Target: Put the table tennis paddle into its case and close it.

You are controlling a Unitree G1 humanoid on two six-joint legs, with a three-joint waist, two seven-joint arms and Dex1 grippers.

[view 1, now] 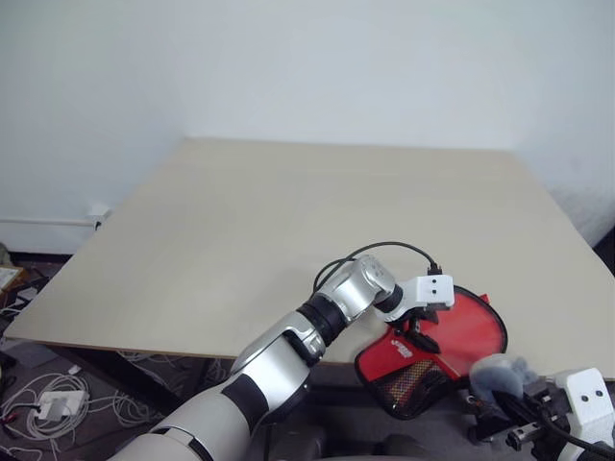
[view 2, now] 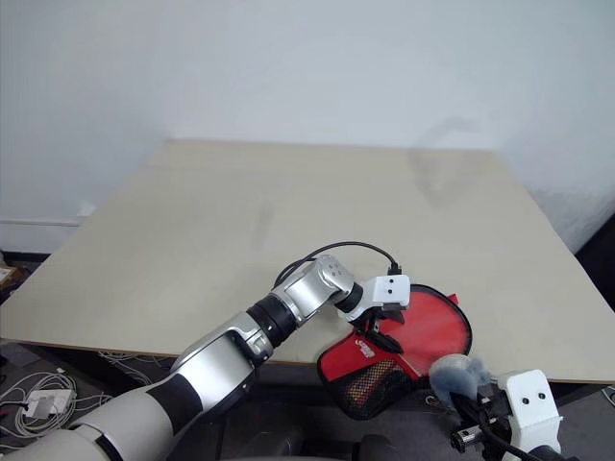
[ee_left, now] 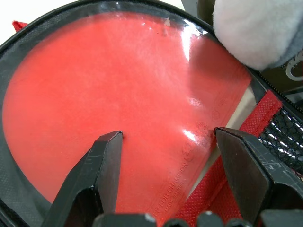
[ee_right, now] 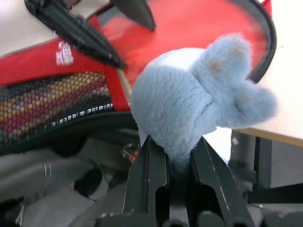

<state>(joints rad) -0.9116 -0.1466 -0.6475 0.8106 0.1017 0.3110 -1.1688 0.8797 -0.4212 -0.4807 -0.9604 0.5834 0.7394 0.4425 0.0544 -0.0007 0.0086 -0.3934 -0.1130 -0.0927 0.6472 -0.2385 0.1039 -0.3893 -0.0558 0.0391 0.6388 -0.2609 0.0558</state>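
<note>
The table tennis paddle [ee_left: 118,104] lies inside the case [view 1: 408,376] at the bench [view 1: 288,230] edge; the spread left claw [view 1: 415,331] steadies it (flap unzipped), while the right claw [ee_right: 175,161] pinches a fluffy blue toy [ee_right: 199,99] beside the case.

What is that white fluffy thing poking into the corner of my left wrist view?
Observer: It's a blue-grey fluffy toy. The right gripper has it pinched, jaws shut on it, just beside the case.
Operator: Where is the case sitting? I just see red!
Observer: It lies at the near edge of the table, and its mesh pocket end hangs over that edge.
</note>
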